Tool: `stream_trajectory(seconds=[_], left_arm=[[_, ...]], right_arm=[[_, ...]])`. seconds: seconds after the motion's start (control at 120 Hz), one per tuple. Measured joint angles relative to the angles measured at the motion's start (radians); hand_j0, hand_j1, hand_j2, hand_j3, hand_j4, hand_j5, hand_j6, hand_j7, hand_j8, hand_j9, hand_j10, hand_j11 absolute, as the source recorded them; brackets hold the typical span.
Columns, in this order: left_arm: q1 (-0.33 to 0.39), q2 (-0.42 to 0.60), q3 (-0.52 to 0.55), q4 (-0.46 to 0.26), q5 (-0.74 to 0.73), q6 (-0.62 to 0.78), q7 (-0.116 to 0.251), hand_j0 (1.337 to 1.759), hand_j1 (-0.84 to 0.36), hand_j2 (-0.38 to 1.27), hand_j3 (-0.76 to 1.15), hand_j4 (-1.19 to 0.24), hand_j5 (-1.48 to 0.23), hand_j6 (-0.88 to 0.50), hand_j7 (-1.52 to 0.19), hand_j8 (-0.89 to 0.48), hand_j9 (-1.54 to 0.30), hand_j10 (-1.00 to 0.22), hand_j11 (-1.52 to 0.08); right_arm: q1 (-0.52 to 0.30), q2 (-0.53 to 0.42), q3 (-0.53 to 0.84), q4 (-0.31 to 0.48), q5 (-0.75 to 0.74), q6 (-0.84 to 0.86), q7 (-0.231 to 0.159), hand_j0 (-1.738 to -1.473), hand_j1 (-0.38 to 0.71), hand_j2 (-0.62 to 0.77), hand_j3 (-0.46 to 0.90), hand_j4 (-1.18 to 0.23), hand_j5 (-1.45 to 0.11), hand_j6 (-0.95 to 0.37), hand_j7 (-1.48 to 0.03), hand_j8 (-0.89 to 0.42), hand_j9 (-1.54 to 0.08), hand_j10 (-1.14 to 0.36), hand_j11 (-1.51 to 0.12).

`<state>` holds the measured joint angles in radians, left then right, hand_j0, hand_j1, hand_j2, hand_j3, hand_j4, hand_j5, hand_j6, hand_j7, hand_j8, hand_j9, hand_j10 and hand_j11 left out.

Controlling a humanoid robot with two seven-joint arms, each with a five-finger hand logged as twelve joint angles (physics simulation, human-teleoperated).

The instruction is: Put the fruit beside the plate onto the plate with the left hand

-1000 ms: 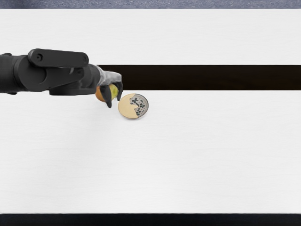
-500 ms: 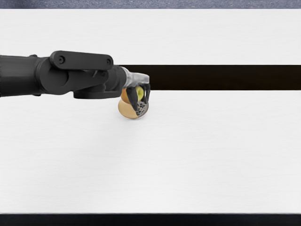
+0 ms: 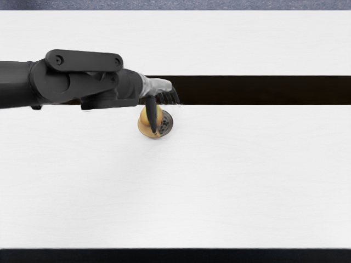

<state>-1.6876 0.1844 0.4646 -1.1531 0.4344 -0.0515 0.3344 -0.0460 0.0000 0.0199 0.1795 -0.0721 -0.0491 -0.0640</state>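
- Table (image 3: 219, 181): white top, matt and smooth, with a very faint fine grain like brushed laminate.
- Left arm (image 3: 66, 82): black casing that looks like hard plastic, matt with a dull sheen along its edges.
- Left hand (image 3: 160, 93): pale grey back with a soft metallic shine, and dark matt fingers (image 3: 154, 121).
- Plate (image 3: 142, 130): tan, smooth like glazed ceramic, with a dark speckled patch.
- Fruit (image 3: 146, 115): orange-yellow skin, smooth and slightly glossy.

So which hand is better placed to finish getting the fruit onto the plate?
Left. The left hand hangs right over the plate, with the fruit beneath it against the plate's upper left. Whether it grips the fruit is unclear. The right arm is not in view.
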Motion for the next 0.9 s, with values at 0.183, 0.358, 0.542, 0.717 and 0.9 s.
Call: stream_trajectory(seconds=[0.183, 0.358, 0.542, 0.717, 0.9], left_arm=[[0.090, 0.266, -0.176, -0.093, -0.042, -0.006, -0.001, 1.657, 0.02, 0.06, 0.00, -0.28, -0.36, -0.27, -0.36, -0.26, -0.36, -0.26, -0.37], [0.268, 0.517, -0.430, -0.173, -0.105, -0.126, -0.002, 1.658, 0.04, 0.06, 0.00, -0.27, -0.34, -0.26, -0.34, -0.26, -0.34, -0.26, -0.35], [0.405, 0.596, -0.651, -0.167, -0.221, -0.362, -0.002, 1.658, 0.04, 0.05, 0.00, -0.26, -0.34, -0.26, -0.34, -0.26, -0.34, -0.25, -0.34], [0.507, 0.624, -0.791, -0.063, -0.272, -0.513, -0.002, 1.658, 0.04, 0.05, 0.00, -0.26, -0.33, -0.26, -0.33, -0.26, -0.33, -0.25, -0.33], [0.572, 0.666, -0.854, 0.030, -0.319, -0.552, -0.002, 1.658, 0.04, 0.05, 0.00, -0.26, -0.33, -0.26, -0.33, -0.25, -0.33, -0.25, -0.33]], right_arm=[[0.000, 0.000, 0.000, 0.000, 0.000, 0.000, 0.000, -1.658, -0.32, -0.01, 0.00, -0.03, -0.03, -0.03, -0.03, -0.03, -0.03, -0.03, -0.03], [0.000, 0.000, 0.000, 0.000, 0.000, 0.000, 0.000, -1.658, -0.32, -0.01, 0.00, -0.03, -0.03, -0.03, -0.03, -0.03, -0.03, -0.03, -0.03], [0.000, 0.000, 0.000, 0.000, 0.000, 0.000, 0.000, -1.658, -0.32, -0.01, 0.00, -0.03, -0.03, -0.03, -0.03, -0.03, -0.03, -0.03, -0.03], [0.000, 0.000, 0.000, 0.000, 0.000, 0.000, 0.000, -1.658, -0.32, -0.01, 0.00, -0.03, -0.03, -0.03, -0.03, -0.03, -0.03, -0.03, -0.03], [0.000, 0.000, 0.000, 0.000, 0.000, 0.000, 0.000, -1.658, -0.32, -0.01, 0.00, -0.03, -0.03, -0.03, -0.03, -0.03, -0.03, -0.03, -0.03]])
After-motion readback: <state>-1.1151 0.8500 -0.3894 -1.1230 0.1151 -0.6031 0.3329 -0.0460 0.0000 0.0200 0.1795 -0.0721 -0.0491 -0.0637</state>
